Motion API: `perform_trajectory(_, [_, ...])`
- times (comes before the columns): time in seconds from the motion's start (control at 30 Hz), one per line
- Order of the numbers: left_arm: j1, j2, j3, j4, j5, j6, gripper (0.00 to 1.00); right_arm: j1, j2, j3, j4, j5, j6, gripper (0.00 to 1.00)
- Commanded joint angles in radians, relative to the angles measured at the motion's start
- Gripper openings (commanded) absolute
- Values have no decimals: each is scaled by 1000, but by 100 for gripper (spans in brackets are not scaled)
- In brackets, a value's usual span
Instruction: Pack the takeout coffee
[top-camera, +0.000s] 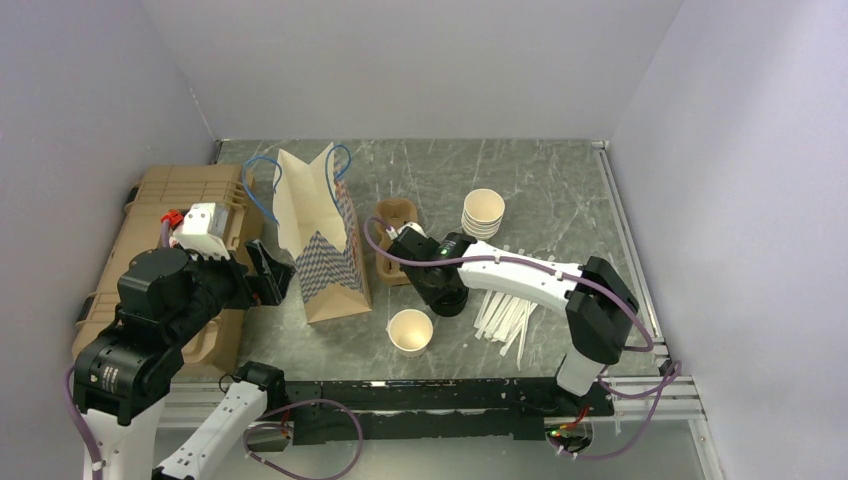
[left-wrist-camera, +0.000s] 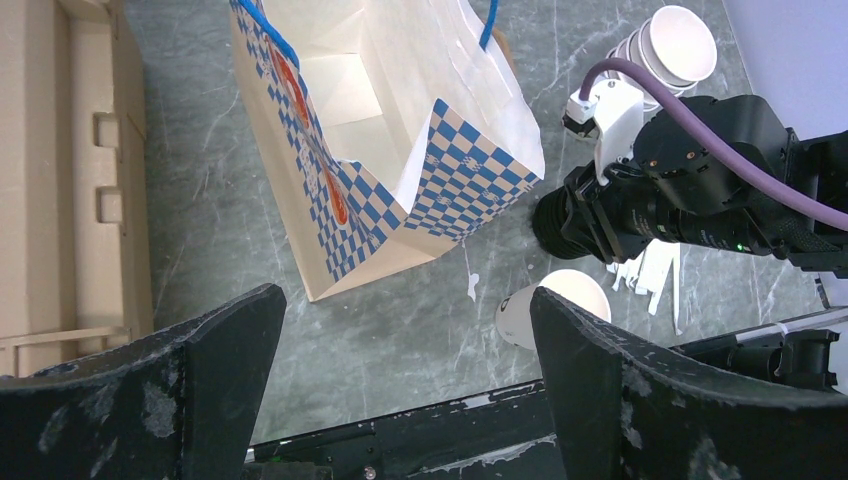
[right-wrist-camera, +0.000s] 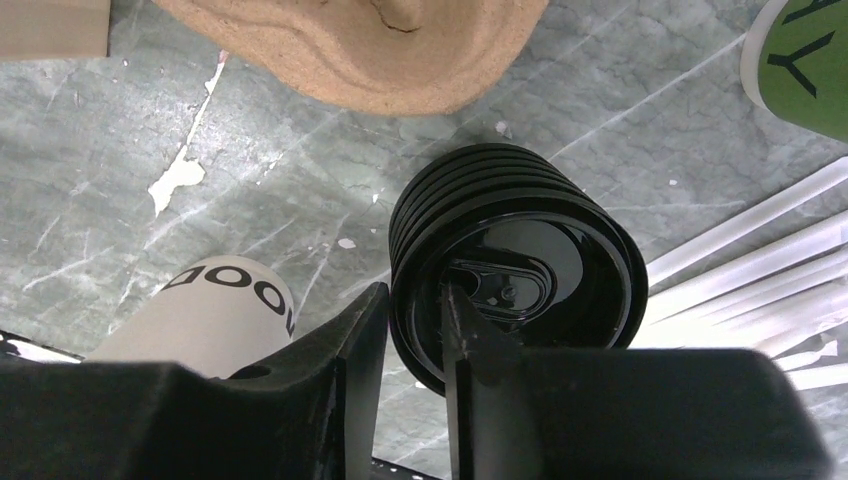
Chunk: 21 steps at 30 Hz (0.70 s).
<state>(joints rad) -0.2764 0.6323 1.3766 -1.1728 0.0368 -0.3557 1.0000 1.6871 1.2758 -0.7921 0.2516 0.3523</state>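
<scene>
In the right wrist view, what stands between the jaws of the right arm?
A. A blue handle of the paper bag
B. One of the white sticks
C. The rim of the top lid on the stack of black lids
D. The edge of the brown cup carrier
C: one jaw stands outside and the other inside the rim of the top lid on the stack of black lids.

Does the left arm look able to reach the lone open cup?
Probably yes: the left tool is open, the cup sits unobstructed just past the near corner of the paper bag, and the right tool is over at the lids.
</scene>
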Motion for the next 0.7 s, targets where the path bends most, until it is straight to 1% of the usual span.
perform_trajectory(0.0, [2,17,8,12,5,11,100,-7,4,-8,39,-16,14,28])
perform_trajectory(0.3, [2,9,11,3,-3,12,99,-8,12,-13,44,-44,17,14])
perform_trajectory(0.5, [2,16,7,10,3,15,99,-8,1,-11,36,-37,19,1])
perform_trajectory(0.53, [2,17,8,10,2,15,99,-8,-2,-7,31,-34,20,0])
perform_trajectory(0.67, [2,17,9,12,3,16,100,-8,-25,9,1,-2,20,0])
